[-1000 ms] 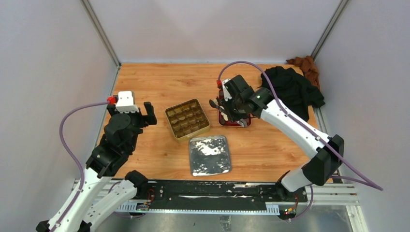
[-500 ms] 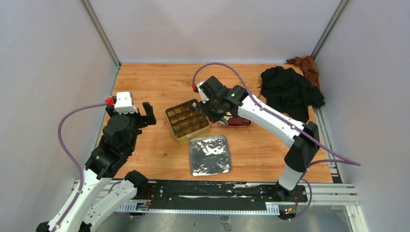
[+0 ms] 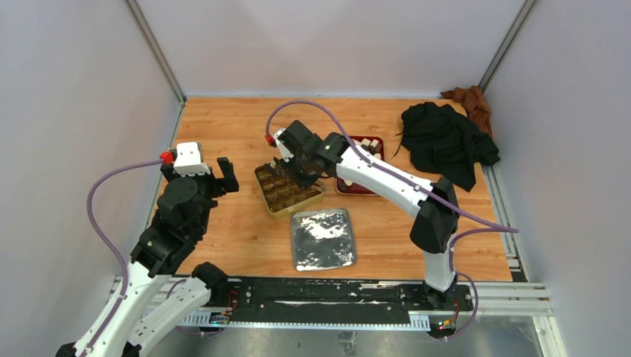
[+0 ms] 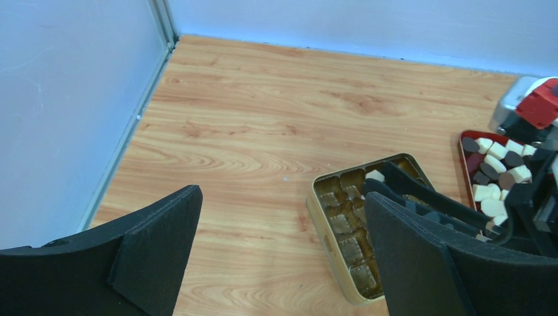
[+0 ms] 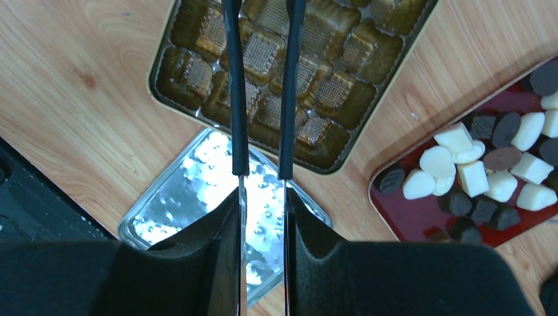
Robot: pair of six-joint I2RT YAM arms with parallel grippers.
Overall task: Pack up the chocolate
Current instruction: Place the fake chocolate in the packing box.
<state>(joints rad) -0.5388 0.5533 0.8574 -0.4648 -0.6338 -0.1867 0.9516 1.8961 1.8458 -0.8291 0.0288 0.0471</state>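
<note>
On the table, a compartment tin; a flat lid before it; chocolate in a tray to its right.

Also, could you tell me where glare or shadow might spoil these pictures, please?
Top external view: the silver tray throws back patchy white glare; elsewhere lighting is even. Right wrist view: the same glare, yet the chocolates in the red tray look crisp. Left wrist view: the left fingers loom large and dark, hiding the lower corners.
</note>
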